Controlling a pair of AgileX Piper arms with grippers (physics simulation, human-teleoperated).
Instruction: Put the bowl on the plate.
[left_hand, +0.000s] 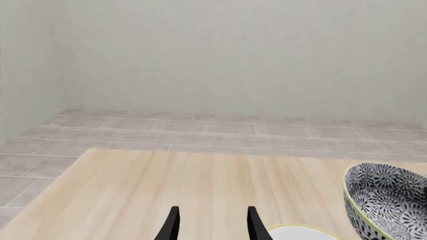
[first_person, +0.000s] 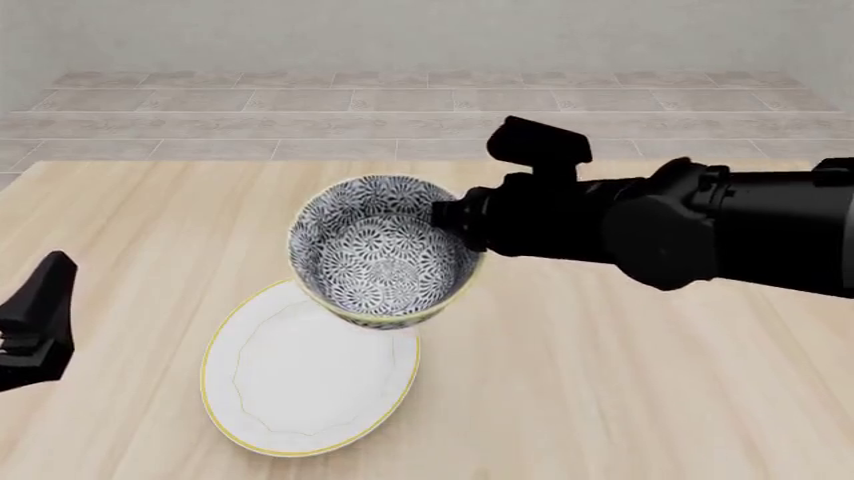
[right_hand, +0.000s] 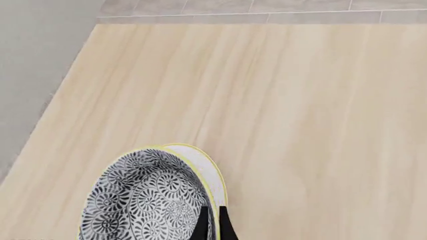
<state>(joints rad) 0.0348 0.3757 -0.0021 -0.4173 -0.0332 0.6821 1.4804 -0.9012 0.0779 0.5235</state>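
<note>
The bowl (first_person: 383, 252) is held by its three-o'clock rim in the right hand (first_person: 461, 225), tilted, at the plate's (first_person: 287, 385) one-o'clock edge. Lowering and centring toward seven o'clock are called for next.

front view looks down; both wrist views share the bowl (first_person: 380, 255).

In my front view the plate (first_person: 300, 390) lies on the table (first_person: 641, 400) in the lower centre-left of the frame, and the bowl (first_person: 383, 250) sits above it in the picture, at the centre, overlapping the plate's upper right edge. The right gripper (first_person: 451, 222) comes in from the right of the frame and meets the bowl's right rim. The left gripper (first_person: 40, 320) is at the far left edge, well apart from both.
</note>
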